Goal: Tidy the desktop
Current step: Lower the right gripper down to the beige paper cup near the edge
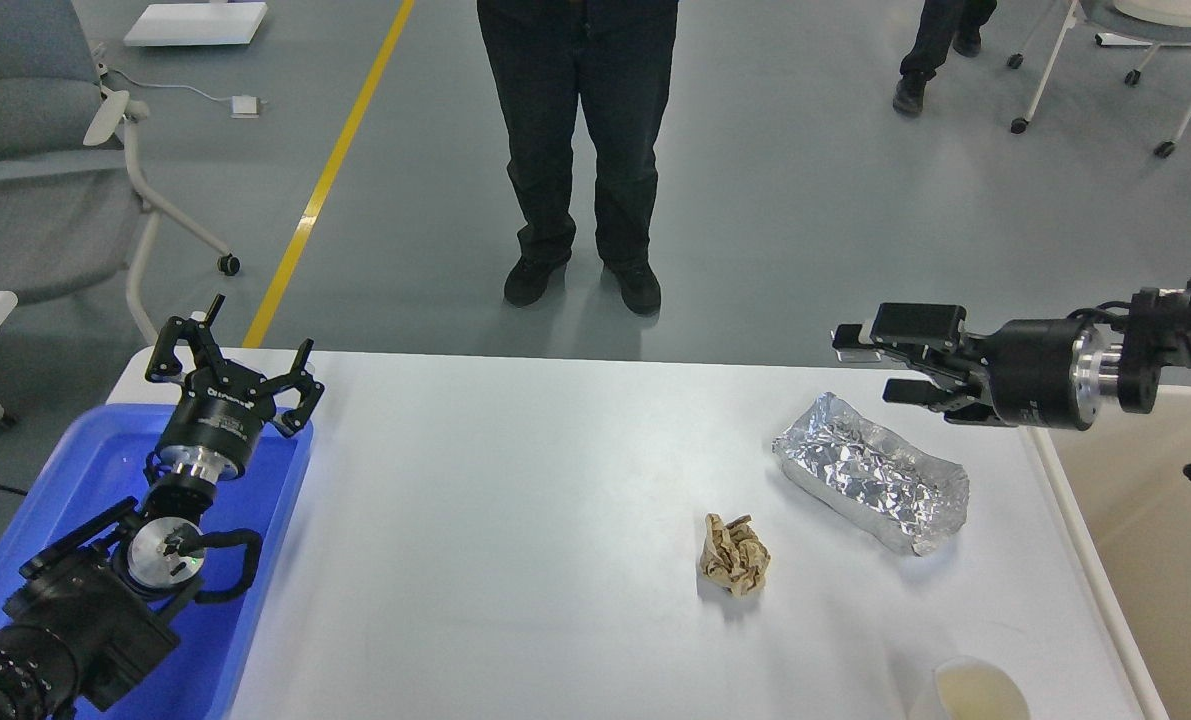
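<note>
The white desktop (515,520) fills the middle of the head view. On its right half lie a crumpled silver foil tray (870,485) and, nearer me, a crumpled brown paper ball (735,555). A white cup (970,690) stands at the front right edge. My right gripper (870,362) is open and empty, turned sideways, held high, near the foil tray's far end in my view. My left gripper (235,365) is open and empty, above the far end of the blue tray (85,480) at the left.
A beige bin (1165,560) stands beside the desktop's right edge. A person in black (580,150) stands just beyond the far edge. A grey chair (45,170) is at the far left, and another person walks at the top right.
</note>
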